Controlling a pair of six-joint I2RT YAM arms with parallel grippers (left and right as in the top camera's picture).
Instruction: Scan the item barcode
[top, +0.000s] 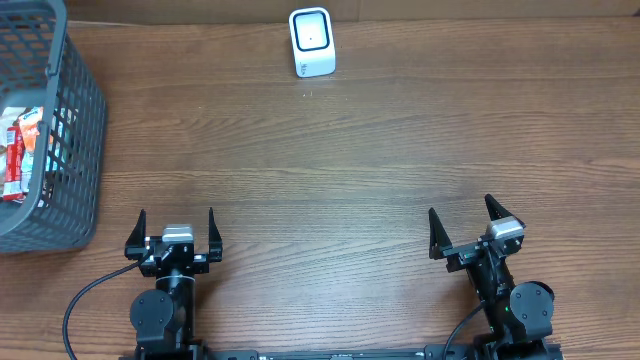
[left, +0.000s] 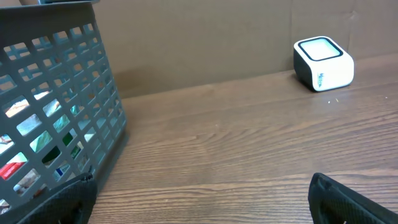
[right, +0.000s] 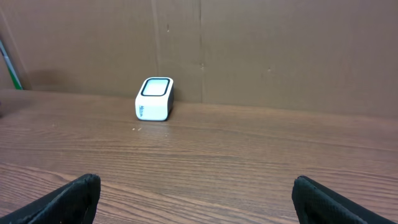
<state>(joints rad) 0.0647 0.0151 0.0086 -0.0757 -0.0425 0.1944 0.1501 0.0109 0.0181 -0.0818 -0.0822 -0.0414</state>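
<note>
A small white barcode scanner (top: 311, 42) with a dark-rimmed window stands at the far middle of the wooden table; it also shows in the left wrist view (left: 323, 63) and the right wrist view (right: 154, 98). Red and orange packaged items (top: 22, 150) lie inside a grey plastic basket (top: 75, 140) at the far left. My left gripper (top: 175, 232) rests open at the near left, and nothing sits between its fingers. At the near right my right gripper (top: 467, 225) is open and empty too. Both are far from the scanner and the items.
The basket's latticed wall (left: 56, 106) stands close on the left of my left gripper. A brown cardboard wall (right: 249, 50) runs behind the scanner along the table's far edge. Bare wood lies between the grippers and the scanner.
</note>
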